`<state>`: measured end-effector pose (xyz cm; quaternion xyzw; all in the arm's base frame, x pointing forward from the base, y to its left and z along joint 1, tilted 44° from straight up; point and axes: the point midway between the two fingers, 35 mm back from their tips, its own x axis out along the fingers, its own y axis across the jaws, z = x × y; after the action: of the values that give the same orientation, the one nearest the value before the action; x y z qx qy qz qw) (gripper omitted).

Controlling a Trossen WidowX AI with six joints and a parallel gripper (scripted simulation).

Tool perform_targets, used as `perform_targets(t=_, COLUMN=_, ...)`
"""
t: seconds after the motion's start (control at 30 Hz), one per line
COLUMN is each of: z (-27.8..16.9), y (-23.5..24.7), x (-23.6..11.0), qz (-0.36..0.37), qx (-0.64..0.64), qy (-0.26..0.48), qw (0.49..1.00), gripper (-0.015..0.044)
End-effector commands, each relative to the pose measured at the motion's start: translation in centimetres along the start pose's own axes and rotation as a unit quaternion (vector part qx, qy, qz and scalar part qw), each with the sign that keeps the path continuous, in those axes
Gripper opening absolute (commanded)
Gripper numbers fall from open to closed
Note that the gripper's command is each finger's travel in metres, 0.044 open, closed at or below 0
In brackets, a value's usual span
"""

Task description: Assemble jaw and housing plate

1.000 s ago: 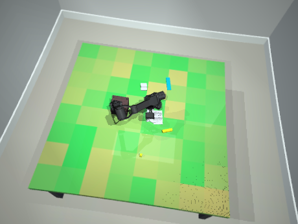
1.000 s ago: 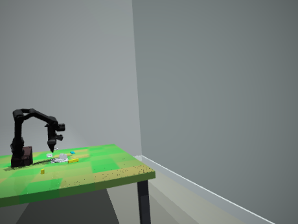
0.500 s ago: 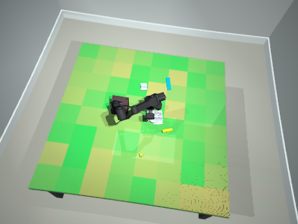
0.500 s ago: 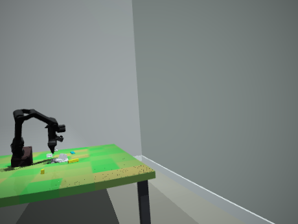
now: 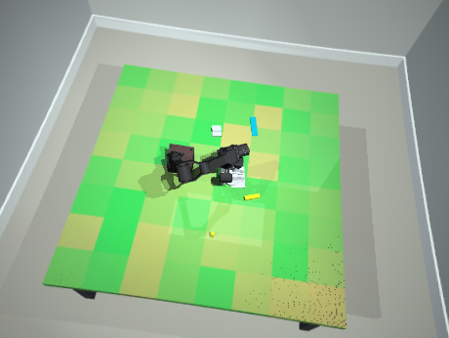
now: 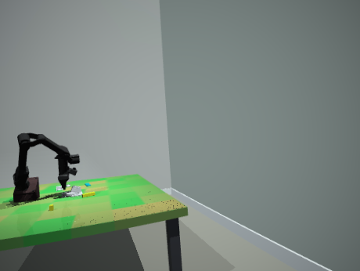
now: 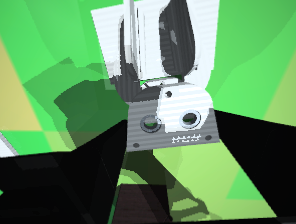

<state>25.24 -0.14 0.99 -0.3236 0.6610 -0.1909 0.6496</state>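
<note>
My gripper (image 6: 63, 188) (image 7: 167, 119) points down, shut on the housing plate (image 7: 172, 112), a rounded plate with two ringed holes. In the wrist view its near edge spans between the black fingers. The white base (image 5: 238, 182) (image 6: 73, 194) (image 7: 207, 40) lies beyond the plate, partly hidden by it. Tall jaw-like parts, a dark shaded one (image 7: 177, 45) and a thin pale one (image 7: 131, 40), stand over the base. The near part of the base and the stubs are hidden, so I cannot tell whether the teeth mesh. The plate appears above the base, not seated.
A small white block (image 5: 217, 130) sits behind the arm. A blue bar (image 5: 254, 126) (image 6: 88, 184) lies at the back. A yellow bar (image 5: 252, 196) (image 6: 88, 194) lies close to the base. A small yellow cube (image 5: 212, 233) (image 6: 51, 207) is nearer the front.
</note>
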Motion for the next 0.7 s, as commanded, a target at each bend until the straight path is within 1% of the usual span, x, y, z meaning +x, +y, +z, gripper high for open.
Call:
perform_targets(t=0.0, z=-0.2, y=0.0, x=0.8, qz=-0.004, qx=-0.004, qy=0.002, qw=1.000, gripper=0.0351)
perform_targets(t=0.4, z=-0.4, y=-0.1, x=2.6, qz=-0.005, qx=-0.004, qy=0.002, qw=1.000, gripper=0.0351)
perform_targets(t=0.67, z=-0.4, y=-0.1, x=2.7, qz=-0.005, qx=-0.004, qy=0.003, qw=1.000, gripper=0.0351)
